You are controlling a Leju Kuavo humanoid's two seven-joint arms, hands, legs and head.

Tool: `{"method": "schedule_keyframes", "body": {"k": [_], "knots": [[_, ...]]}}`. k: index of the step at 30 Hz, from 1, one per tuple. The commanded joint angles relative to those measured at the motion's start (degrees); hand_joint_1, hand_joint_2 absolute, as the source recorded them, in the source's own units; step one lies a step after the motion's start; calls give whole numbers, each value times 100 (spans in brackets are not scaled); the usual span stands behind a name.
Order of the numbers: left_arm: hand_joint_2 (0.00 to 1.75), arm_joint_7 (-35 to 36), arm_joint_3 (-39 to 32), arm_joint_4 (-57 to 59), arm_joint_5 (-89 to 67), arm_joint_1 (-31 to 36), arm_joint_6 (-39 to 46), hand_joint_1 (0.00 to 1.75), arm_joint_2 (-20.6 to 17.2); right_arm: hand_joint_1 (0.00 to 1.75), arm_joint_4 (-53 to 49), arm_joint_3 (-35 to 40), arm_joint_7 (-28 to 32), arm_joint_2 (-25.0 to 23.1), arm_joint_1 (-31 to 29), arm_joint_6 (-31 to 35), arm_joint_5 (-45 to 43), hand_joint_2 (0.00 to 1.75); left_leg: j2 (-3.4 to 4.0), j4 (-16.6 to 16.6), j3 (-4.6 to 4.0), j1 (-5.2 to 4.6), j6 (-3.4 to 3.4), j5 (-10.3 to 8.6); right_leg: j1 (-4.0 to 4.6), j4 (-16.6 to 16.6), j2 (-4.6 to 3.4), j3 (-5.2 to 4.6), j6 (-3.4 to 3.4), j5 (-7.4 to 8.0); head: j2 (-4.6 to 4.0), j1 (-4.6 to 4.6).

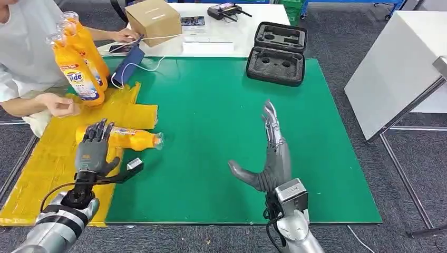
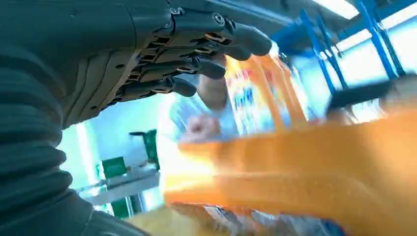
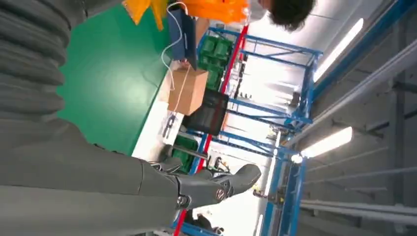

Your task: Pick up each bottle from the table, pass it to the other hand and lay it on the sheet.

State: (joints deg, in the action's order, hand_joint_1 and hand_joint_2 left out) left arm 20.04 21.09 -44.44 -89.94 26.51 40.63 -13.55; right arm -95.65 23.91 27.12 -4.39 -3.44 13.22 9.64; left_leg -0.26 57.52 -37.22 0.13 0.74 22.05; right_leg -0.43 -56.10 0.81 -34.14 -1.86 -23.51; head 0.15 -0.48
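Left hand [image 1: 93, 149], fingers spread, hovers over the lying orange bottle [image 1: 129, 139] (on yellow sheet [image 1: 39, 171]); right hand [image 1: 270, 153] flat, empty.

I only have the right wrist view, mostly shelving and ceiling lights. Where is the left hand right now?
Observer: The left hand hovers over the near end of a bottle, fingers spread and not gripping it.
Operator: Is that bottle down on the sheet?
Observer: It lies on its side across the edge of the sheet, with its cap end over the mat.
Operator: Any other bottles around?
Observer: Two upright bottles stand at the sheet's far end, beside a person's hand.
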Motion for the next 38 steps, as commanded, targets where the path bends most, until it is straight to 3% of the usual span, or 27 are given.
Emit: {"method": "schedule_keyframes", "body": {"k": [1,4,9,10,11,12,13,14,15,18,20,22,26,31,38], "knots": [[175,990,1278,-2055,-6,111,-63,0,-452,0,365,-117,-152,147,54,194,252,175,-10,4,20,6,-5,15,7,1,7,30,5,-18,0,-2],[175,1996,2404,-2556,-6,715,-63,0,-992,0,484,-342,-301,137,118,273,326,175,-18,10,1,10,-5,11,12,-3,15,15,5,-14,0,-2],[175,1896,2137,-3064,-6,375,-63,0,-697,0,528,-512,-325,115,216,290,340,175,-13,3,11,8,-4,11,9,4,11,19,6,-15,0,4],[175,991,1160,-3422,292,-195,-63,0,-87,0,513,-591,-362,71,263,269,431,175,-11,0,7,4,-3,8,5,5,8,16,4,-11,0,-2],[175,-1169,-1000,-2928,1351,-685,-63,0,1268,0,479,-741,-389,-1,348,180,582,175,-14,0,21,1,-4,14,3,4,10,32,5,-17,0,2],[175,-3329,-2826,-2492,1295,-639,-63,0,2226,0,465,-864,-394,-39,400,84,672,175,-7,-4,17,2,-2,12,4,10,7,28,3,-12,0,0],[175,-5316,-2704,-993,3299,-230,-783,0,2463,0,448,-1106,-588,-86,498,-111,785,175,-18,-13,7,-4,3,0,-2,17,19,18,-2,-4,0,-2],[175,-5178,-2431,-1257,4418,-290,-2247,0,2450,0,444,-1433,-686,-150,581,-259,851,175,-21,-13,25,-6,3,7,-5,23,23,30,-2,-11,0,-9],[175,-4873,-2058,-1513,4560,-381,-2239,0,2405,0,455,-1743,-579,-225,636,-534,916,175,-19,-8,18,-5,1,2,-4,20,25,26,0,-7,0,-11],[175,-4789,-1940,-1472,4757,-359,-2259,0,2341,0,488,-1886,-546,-300,635,-653,966,175,-56,2,30,-13,10,11,-16,15,48,13,-32,-40,0,55],[175,-4735,-1822,-1463,5690,-362,-3533,0,2355,0,715,-2239,-758,-397,586,-869,892,175,-10,-2,15,-26,9,23,-21,13,10,29,-35,-20,0,33],[175,-4653,-1708,-1467,6529,-503,-4598,0,2451,0,920,-2614,-644,-465,586,-1084,838,175,-18,-5,19,-29,8,20,-20,16,23,37,-21,-21,0,46],[175,-4639,-1426,-1410,7109,-716,-5138,0,2412,0,1092,-2929,-397,-536,577,-1497,695,175,-23,-10,34,-31,9,18,-24,22,28,53,-23,-23,0,35],[175,-4784,-1700,-1119,7919,-629,-5501,0,2332,0,1403,-3251,-231,-386,518,-2047,310,175,-14,-7,25,-30,11,21,-23,19,13,42,-25,-21,0,37],[175,-4772,-1746,-1097,8010,-588,-5587,0,2283,0,1481,-3274,-207,-399,475,-2108,279,175,-12,-5,5,-31,12,12,-24,13,13,21,-29,-14,0,37]]}}
